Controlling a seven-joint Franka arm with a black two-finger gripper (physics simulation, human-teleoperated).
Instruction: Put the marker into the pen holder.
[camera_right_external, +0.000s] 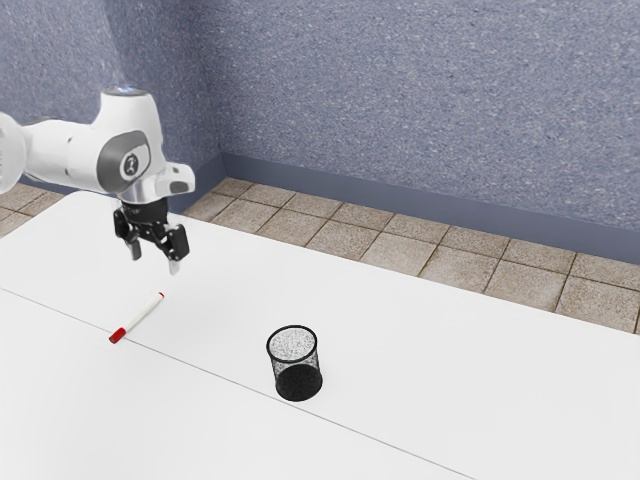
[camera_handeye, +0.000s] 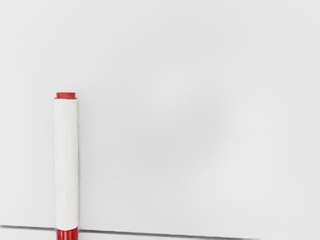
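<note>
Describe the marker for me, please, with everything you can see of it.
The marker is a slim, straight cylinder that looks like smooth plastic: a white barrel, a red cap at one end and a short red plug at the other. It lies flat on the white table, across the thin dark seam near its cap. Only the table touches it; the open gripper hangs above, clear of it.

I have room to pass between the flat marker (camera_right_external: 140, 317) and the cup (camera_right_external: 298, 382), which stands up.
</note>
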